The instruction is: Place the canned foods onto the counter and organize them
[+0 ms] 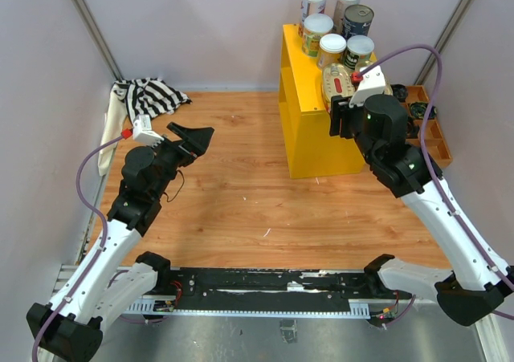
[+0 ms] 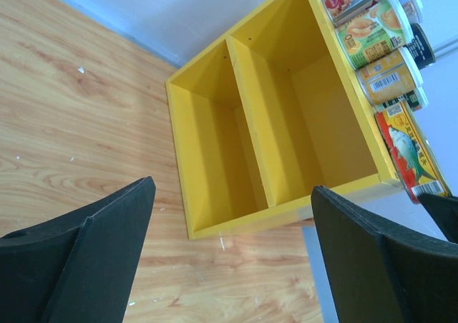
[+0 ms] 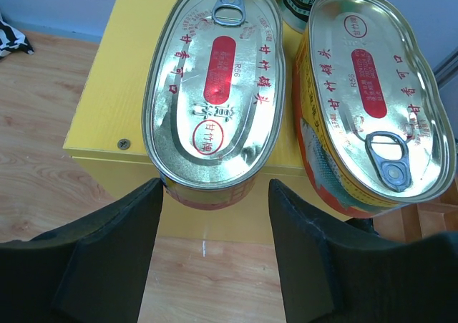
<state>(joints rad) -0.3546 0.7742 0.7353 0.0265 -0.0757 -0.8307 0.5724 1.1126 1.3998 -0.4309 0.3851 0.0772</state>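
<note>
Two oval fish cans with silver pull-tab lids lie side by side on the yellow counter. The left can overhangs the counter's front edge; the right can is tilted beside it. My right gripper straddles the left can's near end, jaws slightly wider than the can, with a small gap at the right finger. Several round cans stand at the counter's far end. My left gripper hangs open over the floor, facing the counter's two empty compartments.
A striped cloth lies at the back left corner. A brown wooden tray with black round parts sits right of the counter, behind my right arm. Wooden floor stretches between the arms.
</note>
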